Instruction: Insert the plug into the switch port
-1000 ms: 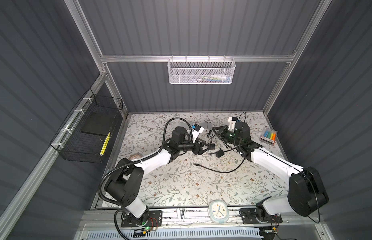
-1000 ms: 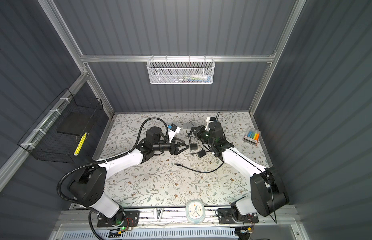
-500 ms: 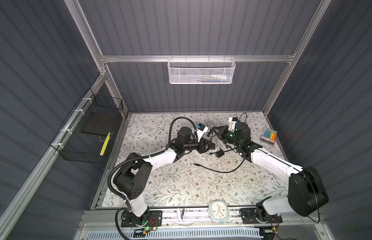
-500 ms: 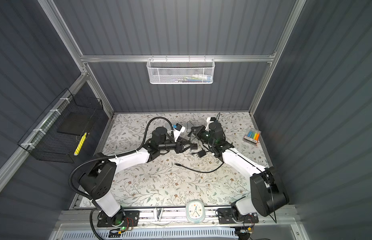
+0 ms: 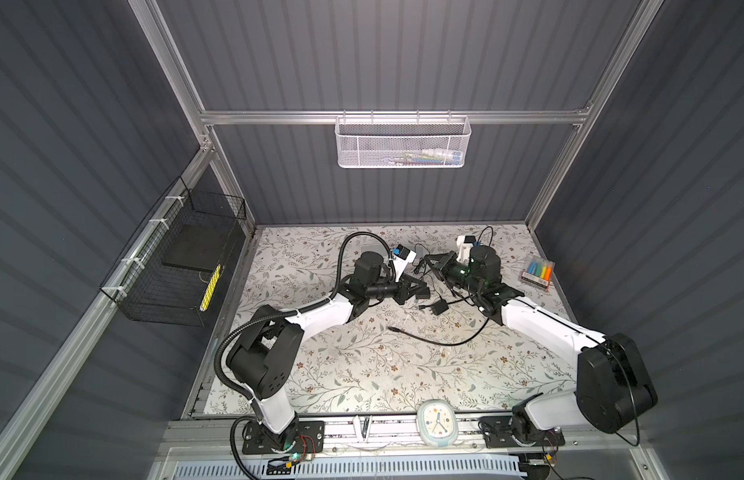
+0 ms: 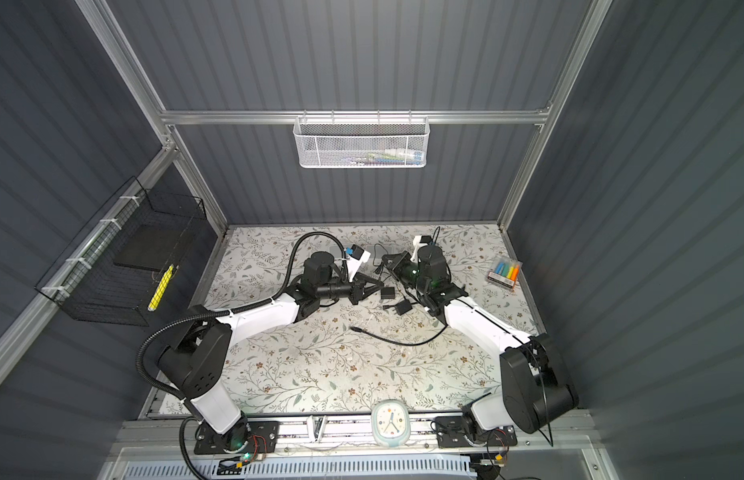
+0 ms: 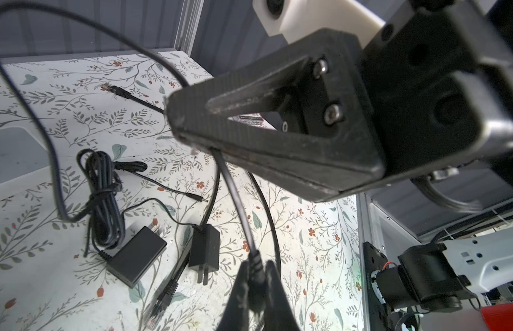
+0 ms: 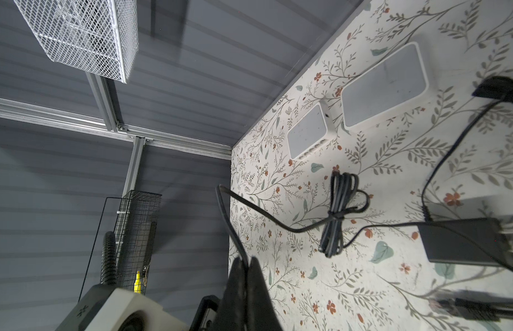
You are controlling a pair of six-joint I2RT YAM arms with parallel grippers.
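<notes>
The plug (image 7: 253, 256) is the thick, ribbed black end of a thin black cable (image 7: 235, 195). Only its collar shows. The left tool (image 7: 257, 268) is clamped on it, a finger pressed to either side, so the tip and its contacts are covered. The plug hangs clear of the flowered tabletop (image 5: 362, 374), over the middle of the back half, at about 4 o'clock from the switch (image 8: 306, 133) and well apart from it. The switch is a flat white box with a grey top and a row of ports along one edge. A second box (image 8: 384, 86) of the same kind lies just beside it, toward 3 o'clock.

The left arm comes in low from 7 o'clock, forearm stretched out, with its tool turned toward 3 o'clock. The right arm reaches in from 4 o'clock, and the right tool (image 8: 246, 272) points to about 9 o'clock. Its fingers are pressed together on the same cable a little way up from the plug. The cable runs between the two tools in a gentle bend.

In both top views the tools are black against a tangle of black cords, so the plug cannot be picked out there, and the left arm's wrist camera covers part of the switch. In the left wrist view one broad finger of the right tool fills the upper middle and hides where the cable passes through. A second connector (image 7: 157, 301) at the picture's edge is too blurred to make out.
</notes>
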